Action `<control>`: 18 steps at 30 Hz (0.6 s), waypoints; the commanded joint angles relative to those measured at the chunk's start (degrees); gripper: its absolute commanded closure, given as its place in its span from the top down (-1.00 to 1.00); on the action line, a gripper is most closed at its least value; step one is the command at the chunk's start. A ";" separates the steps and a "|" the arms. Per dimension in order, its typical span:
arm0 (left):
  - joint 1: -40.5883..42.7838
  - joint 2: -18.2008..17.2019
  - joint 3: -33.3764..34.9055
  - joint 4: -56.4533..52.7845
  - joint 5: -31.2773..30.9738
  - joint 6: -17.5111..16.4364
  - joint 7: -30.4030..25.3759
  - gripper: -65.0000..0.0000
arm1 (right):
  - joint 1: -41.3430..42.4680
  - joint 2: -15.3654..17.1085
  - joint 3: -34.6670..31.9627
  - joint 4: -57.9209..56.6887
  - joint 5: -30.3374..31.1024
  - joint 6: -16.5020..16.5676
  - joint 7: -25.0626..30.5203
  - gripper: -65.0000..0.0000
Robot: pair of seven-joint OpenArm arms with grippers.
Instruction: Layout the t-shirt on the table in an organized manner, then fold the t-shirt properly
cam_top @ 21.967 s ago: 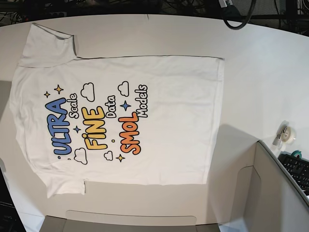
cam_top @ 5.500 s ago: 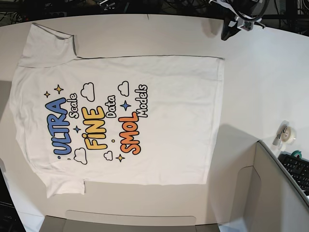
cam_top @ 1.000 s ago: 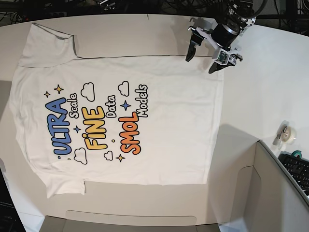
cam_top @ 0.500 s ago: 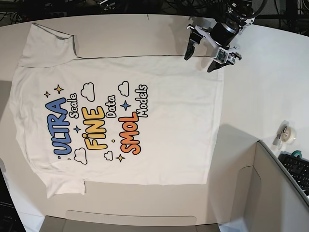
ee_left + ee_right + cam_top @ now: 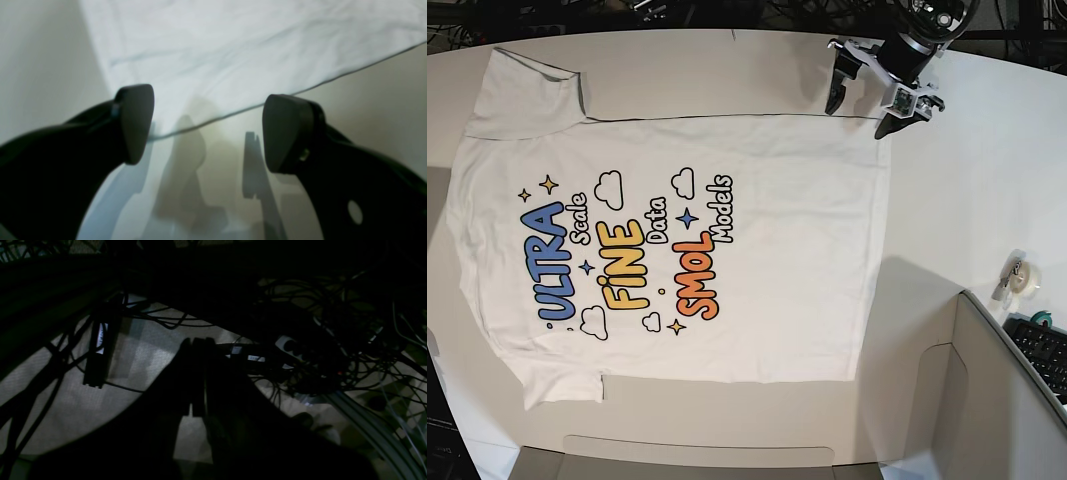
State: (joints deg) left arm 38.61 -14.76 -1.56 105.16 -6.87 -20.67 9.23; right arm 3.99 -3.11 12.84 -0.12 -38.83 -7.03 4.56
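The t-shirt (image 5: 677, 245) is lying flat and spread out on the white table (image 5: 967, 190), print side up, with its collar end toward the left of the base view and its hem toward the right. The left gripper (image 5: 863, 112) is hanging over the shirt's upper hem corner, at the top right of the garment in the base view, with its two fingers spread wide and nothing between them.

In the left wrist view the left gripper (image 5: 205, 128) is straddling the shirt's side edge: the t-shirt (image 5: 233, 50) is filling the upper part of the picture, and its corner is lying close beside the finger (image 5: 135, 121) on the left of that picture. The other finger (image 5: 283, 133) is standing over bare table (image 5: 367, 100), just off the cloth. The fingertips are touching neither the fabric nor the table, and their shadows are falling beneath them.

The right gripper (image 5: 196, 373) is pointing at a dark tangle of cables (image 5: 317, 350) away from the table, its fingers pressed together on nothing.

A keyboard (image 5: 1042, 350) and a roll of tape (image 5: 1021, 276) are sitting at the right, well apart from the shirt.
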 commanded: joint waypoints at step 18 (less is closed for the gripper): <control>9.17 -0.14 -5.78 6.00 -0.82 -0.21 -1.19 0.50 | 0.19 -0.18 0.04 0.12 0.02 -0.14 0.23 -1.00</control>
State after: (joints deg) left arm 46.92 -14.70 -6.70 110.10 -6.92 -21.02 9.17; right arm 3.99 -3.11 12.84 -0.12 -38.83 -7.03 4.47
